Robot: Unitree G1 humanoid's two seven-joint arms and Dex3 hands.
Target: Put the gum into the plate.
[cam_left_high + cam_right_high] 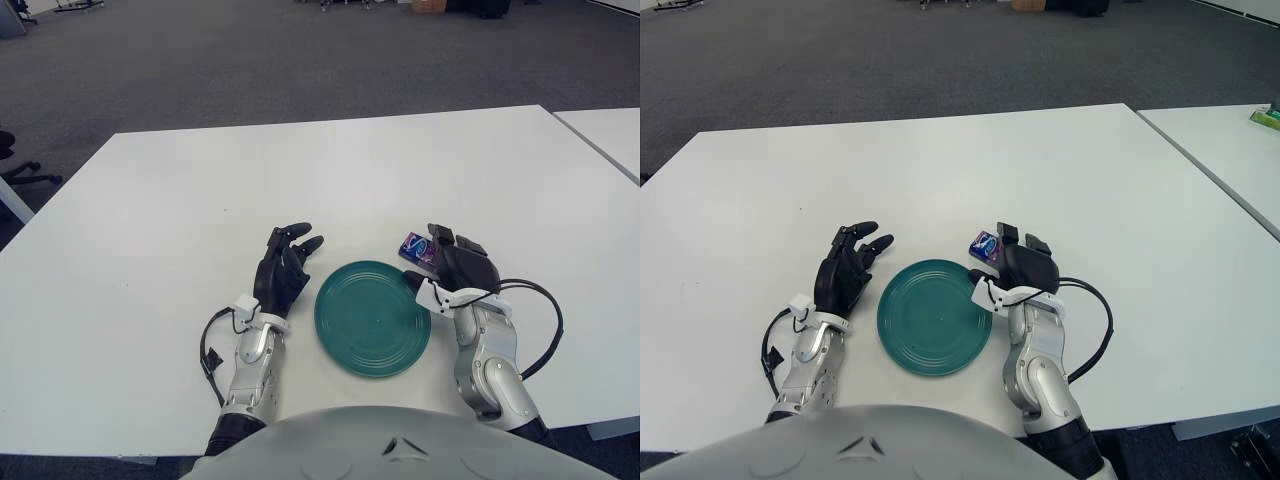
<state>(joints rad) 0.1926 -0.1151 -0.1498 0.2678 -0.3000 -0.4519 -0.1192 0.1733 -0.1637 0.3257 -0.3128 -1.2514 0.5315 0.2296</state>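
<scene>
You are looking down at a white surface point(150, 200) from the robot's head; going from left to right, you first meet the left robot hand point(283, 264), black, showing just left of the plate, its fingers stretched forward and loosely spread, holding nothing; a black cable loops beside its silver forearm. Next comes the plate point(372, 317), round and teal, flat on the surface near the front edge, with nothing in it. Just past the plate's upper right rim you find the gum point(418, 247), a small dark blue and purple pack lying on the surface, outside the plate and close beside it. The right robot hand point(457, 262) sits at the pack's right side, its black fingers reaching toward the pack and seeming to touch its near edge; you cannot tell whether the fingers grip the pack or only lie against it. At the far right, a second white table point(1230, 140) stands apart across a narrow gap.
</scene>
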